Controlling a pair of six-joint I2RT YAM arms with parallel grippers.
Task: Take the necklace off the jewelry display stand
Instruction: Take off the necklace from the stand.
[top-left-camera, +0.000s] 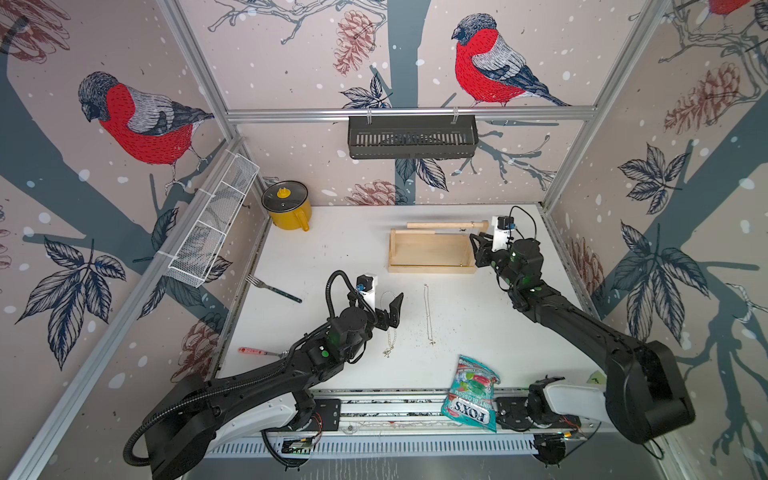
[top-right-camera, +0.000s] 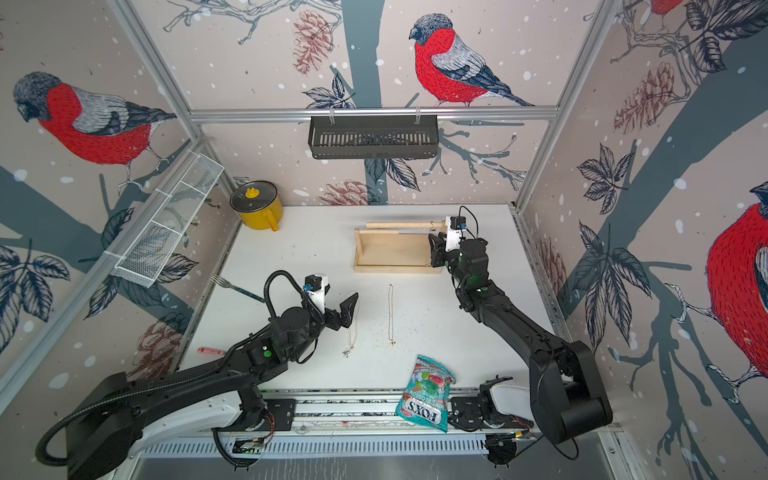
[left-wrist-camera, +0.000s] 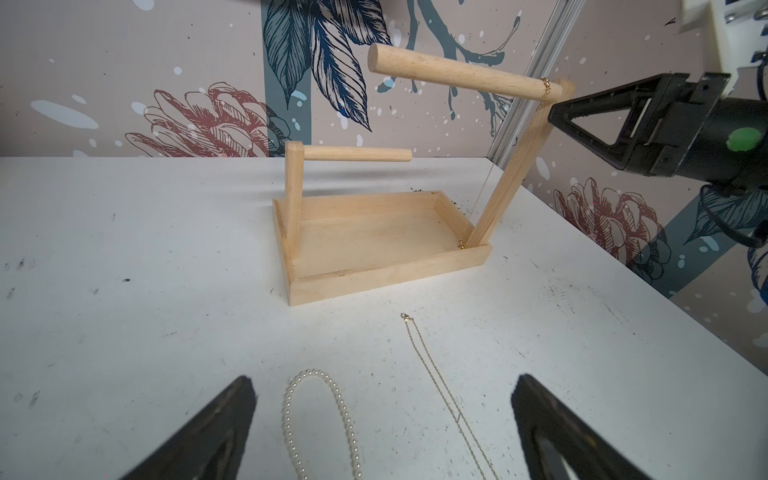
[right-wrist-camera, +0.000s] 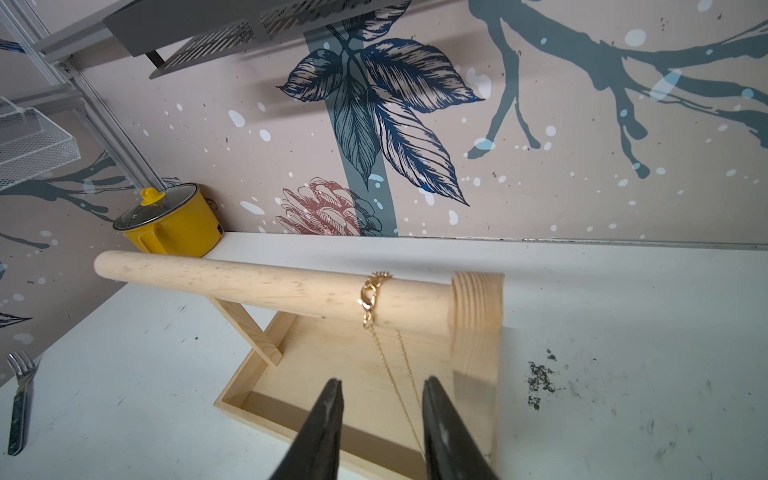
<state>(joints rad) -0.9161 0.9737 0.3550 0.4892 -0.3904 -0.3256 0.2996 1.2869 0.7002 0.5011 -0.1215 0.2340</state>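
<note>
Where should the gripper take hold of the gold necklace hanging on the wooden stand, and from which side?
Grip the gold necklace by its two thin strands just below the dowel, coming from the side facing the robot, where the right gripper straddles them. The chain lies loose over the round bar. The post closes one end, so it can probably only slide off the free end.

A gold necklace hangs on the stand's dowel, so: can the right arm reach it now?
Likely yes. The right gripper hovers just below the dowel, its fingers apart on either side of the gold necklace's hanging strands, with nothing between.
</note>
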